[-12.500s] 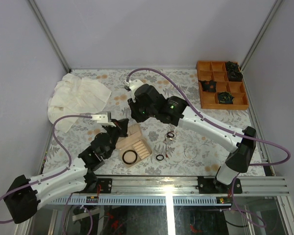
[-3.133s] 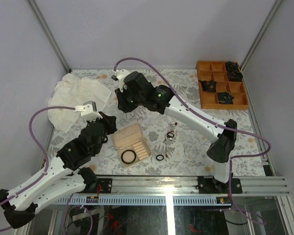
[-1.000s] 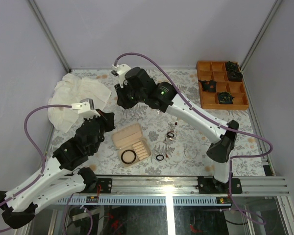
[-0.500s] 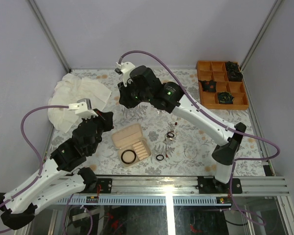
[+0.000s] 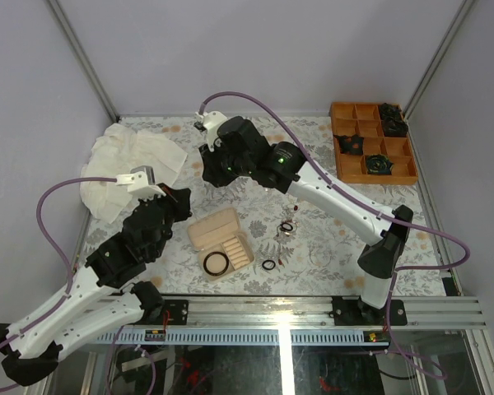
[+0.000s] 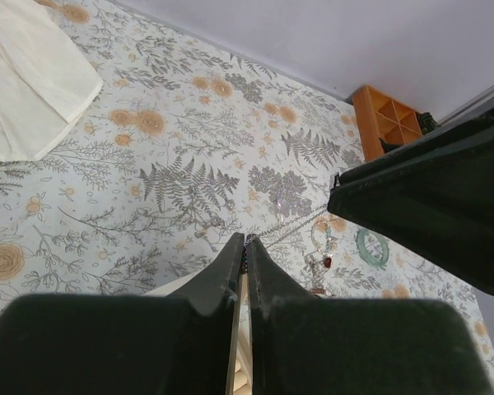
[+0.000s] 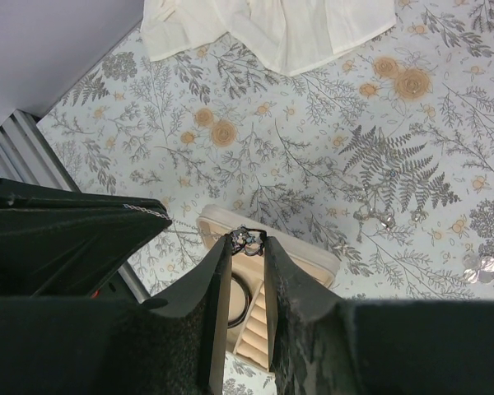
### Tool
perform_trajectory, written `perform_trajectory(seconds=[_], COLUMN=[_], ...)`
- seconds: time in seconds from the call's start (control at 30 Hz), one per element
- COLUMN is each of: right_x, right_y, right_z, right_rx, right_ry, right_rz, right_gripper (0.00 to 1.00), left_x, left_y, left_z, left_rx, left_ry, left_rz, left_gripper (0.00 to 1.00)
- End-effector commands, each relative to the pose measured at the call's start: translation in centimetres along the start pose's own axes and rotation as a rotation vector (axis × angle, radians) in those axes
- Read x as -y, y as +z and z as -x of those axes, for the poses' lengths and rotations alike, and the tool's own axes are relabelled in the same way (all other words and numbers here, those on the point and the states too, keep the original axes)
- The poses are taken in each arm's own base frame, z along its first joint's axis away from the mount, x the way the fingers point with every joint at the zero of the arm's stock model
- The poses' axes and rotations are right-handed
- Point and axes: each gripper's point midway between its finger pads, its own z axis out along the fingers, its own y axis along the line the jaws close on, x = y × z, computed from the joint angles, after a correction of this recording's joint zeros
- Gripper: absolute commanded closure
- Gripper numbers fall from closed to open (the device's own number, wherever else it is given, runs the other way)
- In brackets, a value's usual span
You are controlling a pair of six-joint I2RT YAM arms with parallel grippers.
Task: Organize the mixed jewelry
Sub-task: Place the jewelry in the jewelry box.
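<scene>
Floral tablecloth (image 5: 255, 206) lies under both arms, which have drawn back from the box (image 5: 221, 240) since earlier. The right claw (image 7: 247, 244) pinches a tiny dark glittery piece (image 7: 249, 238) clear of the table. The left claw (image 6: 244, 247) is closed on one end of a thin chain that stretches across to the right claw. Loose jewelry (image 5: 286, 227) lies right of the box, a teal bracelet (image 6: 372, 247) among it. A black ring (image 5: 216, 263) sits in the box.

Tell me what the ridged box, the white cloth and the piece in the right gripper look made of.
The ridged box: matte beige with soft-looking slots, probably padded fabric or foam. The white cloth: thin woven fabric, judging by folds and creases. The piece pinched in the right gripper: glinting, dark-silvery, probably metal; too small to be sure.
</scene>
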Motion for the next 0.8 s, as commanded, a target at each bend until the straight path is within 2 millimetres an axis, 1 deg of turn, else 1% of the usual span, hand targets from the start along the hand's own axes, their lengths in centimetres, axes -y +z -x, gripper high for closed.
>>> perform_trajectory(seconds=[0.0,0.4,0.77], right_x=[-1.0,-0.7,-0.3], right_y=[-1.3,-0.3,0.4], right_z=[2.3,1.7,1.4], right_rx=[0.086,0.071,0.063], right_ry=[-0.001,0.002,-0.003], right_rz=[0.034,0.029,0.017], right_gripper=[0.83,0.83,0.83], left_x=[0.1,-0.5,-0.6], left_y=[0.5,0.9,1.3], left_z=[0.1,-0.8,-1.1], left_rx=[0.027,0.02,0.022], left_ry=[-0.013,-0.001,0.009], left_rz=[0.002,0.023,0.034], left_gripper=[0.99,0.99,0.98])
